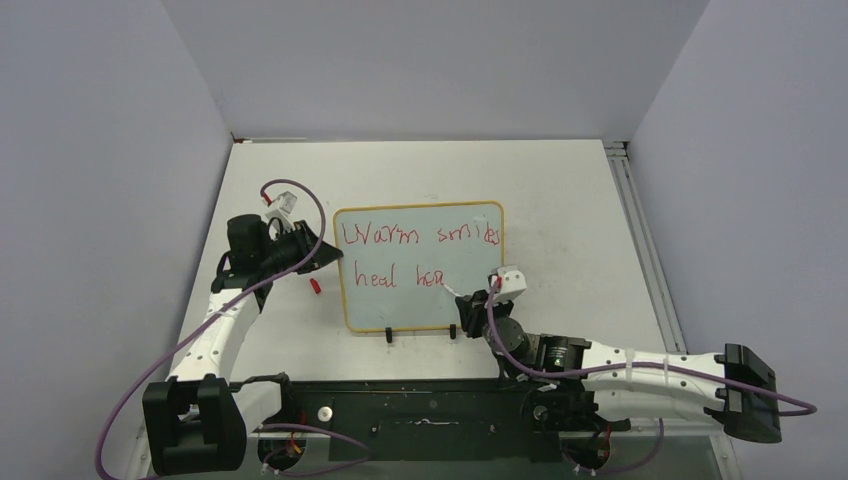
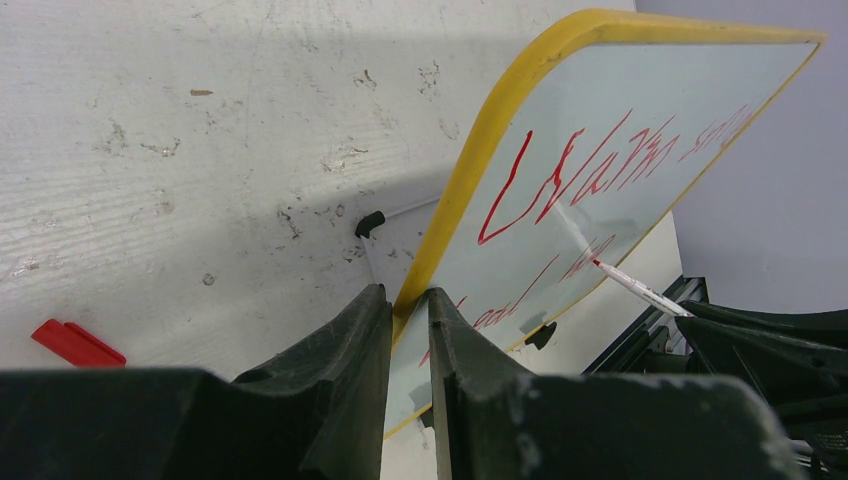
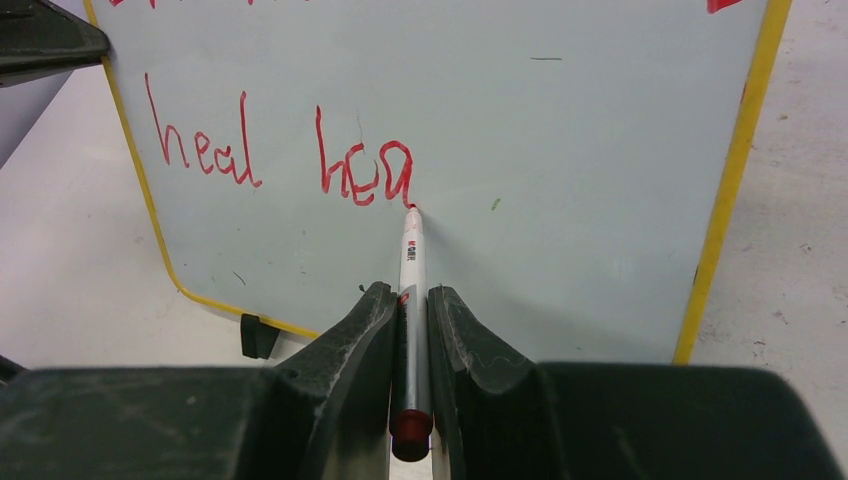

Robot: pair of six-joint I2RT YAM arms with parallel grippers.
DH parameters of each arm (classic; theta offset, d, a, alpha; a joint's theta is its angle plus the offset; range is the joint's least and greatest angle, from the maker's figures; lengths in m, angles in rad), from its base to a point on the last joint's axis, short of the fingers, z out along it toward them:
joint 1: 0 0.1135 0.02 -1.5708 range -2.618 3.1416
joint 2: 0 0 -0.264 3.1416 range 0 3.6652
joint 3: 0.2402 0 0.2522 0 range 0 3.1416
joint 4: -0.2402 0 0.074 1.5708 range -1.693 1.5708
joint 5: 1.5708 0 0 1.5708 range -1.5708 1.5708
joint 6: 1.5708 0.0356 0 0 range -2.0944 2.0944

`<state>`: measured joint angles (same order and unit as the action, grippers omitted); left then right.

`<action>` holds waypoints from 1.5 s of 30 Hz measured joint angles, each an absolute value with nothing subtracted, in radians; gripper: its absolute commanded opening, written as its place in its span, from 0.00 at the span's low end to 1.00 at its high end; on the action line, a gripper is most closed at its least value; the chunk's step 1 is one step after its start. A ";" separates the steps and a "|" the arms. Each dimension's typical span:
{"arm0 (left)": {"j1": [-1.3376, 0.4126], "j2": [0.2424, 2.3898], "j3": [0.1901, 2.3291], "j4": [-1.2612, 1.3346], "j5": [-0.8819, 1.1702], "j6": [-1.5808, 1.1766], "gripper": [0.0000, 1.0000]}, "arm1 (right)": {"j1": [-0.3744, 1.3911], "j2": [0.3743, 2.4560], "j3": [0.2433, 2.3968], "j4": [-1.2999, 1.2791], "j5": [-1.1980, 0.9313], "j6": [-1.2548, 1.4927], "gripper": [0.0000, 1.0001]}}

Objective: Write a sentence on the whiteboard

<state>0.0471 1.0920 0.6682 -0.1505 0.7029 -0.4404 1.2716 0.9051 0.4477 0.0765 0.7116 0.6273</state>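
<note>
Two pinches matter: left gripper [image 2: 405,296] clamps the frame of the whiteboard [image 1: 470,270] on the table [image 1: 570,200], right gripper [image 3: 410,293] nips the marker [image 3: 411,255], tip at "hea"; any board slip would likely skew the sentence [image 3: 362,180]

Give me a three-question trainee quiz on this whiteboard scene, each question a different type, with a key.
1. True or false: the right tool is shut on the marker.
2. The left tool clamps the whiteboard at: A) a black foot; B) its yellow frame; C) nothing.
3. Fill in: the lower line of the sentence so far reads ____.
Key: 1 true; 2 B; 3 "heal hea".
</note>
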 measured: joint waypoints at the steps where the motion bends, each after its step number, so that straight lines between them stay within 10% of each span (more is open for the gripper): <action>1: 0.047 1.092 0.668 -0.150 0.703 -0.440 0.19 | 1.272 0.900 0.448 0.072 0.714 0.627 0.05; 45: 0.047 1.092 0.669 -0.150 0.703 -0.440 0.19 | 1.245 0.838 0.471 0.081 0.716 0.493 0.05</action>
